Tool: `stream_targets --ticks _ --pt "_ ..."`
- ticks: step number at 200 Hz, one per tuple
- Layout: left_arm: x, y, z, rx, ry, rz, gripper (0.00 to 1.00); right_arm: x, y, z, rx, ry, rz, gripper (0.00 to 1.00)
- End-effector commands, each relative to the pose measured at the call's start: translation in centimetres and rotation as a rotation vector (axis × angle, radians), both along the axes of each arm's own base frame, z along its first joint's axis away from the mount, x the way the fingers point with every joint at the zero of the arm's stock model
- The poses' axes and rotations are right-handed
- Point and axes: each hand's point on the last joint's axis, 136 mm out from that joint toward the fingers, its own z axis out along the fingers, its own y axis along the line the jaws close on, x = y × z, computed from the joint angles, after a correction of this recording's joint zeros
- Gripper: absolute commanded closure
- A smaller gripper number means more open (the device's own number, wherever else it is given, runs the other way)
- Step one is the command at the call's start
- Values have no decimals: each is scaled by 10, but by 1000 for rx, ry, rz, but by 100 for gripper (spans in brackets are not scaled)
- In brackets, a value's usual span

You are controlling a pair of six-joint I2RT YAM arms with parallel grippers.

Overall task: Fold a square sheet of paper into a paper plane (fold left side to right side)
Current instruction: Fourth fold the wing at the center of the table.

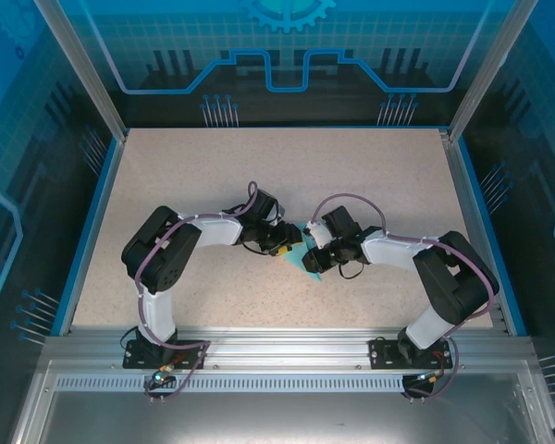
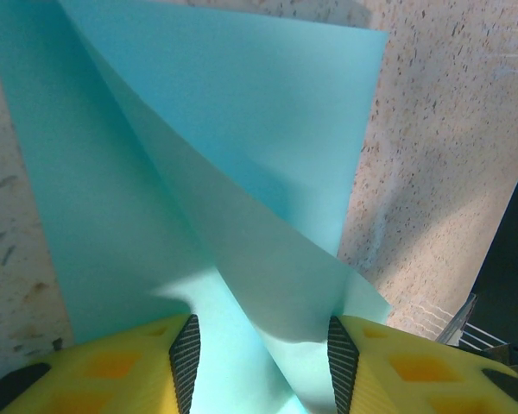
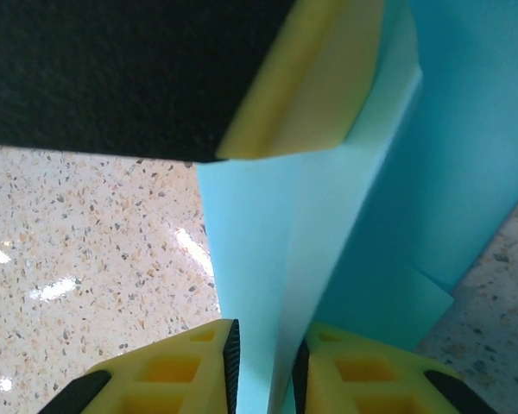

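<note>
— So, where is the square sheet of paper (image 1: 312, 265) sitting?
— It is lying near the middle of the tabletop (image 1: 213, 176), just where the left arm (image 1: 180, 245) and the right arm (image 1: 416, 254) are meeting nose to nose. Neither is looking nearer than the other.
— And the left jaws?
— They are standing moderately open, straddling the sheet. A loose flap (image 2: 242, 250) is rising off the flat layer and passing between the ribbed black pads (image 2: 186, 354). Its edge is running diagonally away toward the far left. I am judging that nothing is clamped there.
— The right jaws?
— They are standing only a slit apart, with a raised fold running up through the gap. The gap is looking wider than the thin sheet, so I am reading it as loose, not pinched. A yellow finger (image 3: 328, 86) of the left arm is sitting over that same fold, though I cannot tell whether it is touching.
— Materials?
— Thin, matte turquoise paper with soft creases, lying on a speckled beige, faintly glossy tabletop.
— What is the next move depending on?
— On that flap leaning across from left to right. I am guessing it wants pressing flat.
</note>
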Motion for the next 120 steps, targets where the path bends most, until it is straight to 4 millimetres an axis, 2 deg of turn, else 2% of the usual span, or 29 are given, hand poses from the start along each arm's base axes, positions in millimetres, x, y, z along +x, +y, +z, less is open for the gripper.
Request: stream_targets --ticks 1,58,120 --pt "-1 -3 -8 11 23 -8 53 3 2 4 35 18 0 75" --pt "-1 -3 -8 12 24 -8 53 5 5 -1 44 52 6 82" --pt "-2 -2 -12 22 32 -8 53 10 2 11 89 36 -11 78"
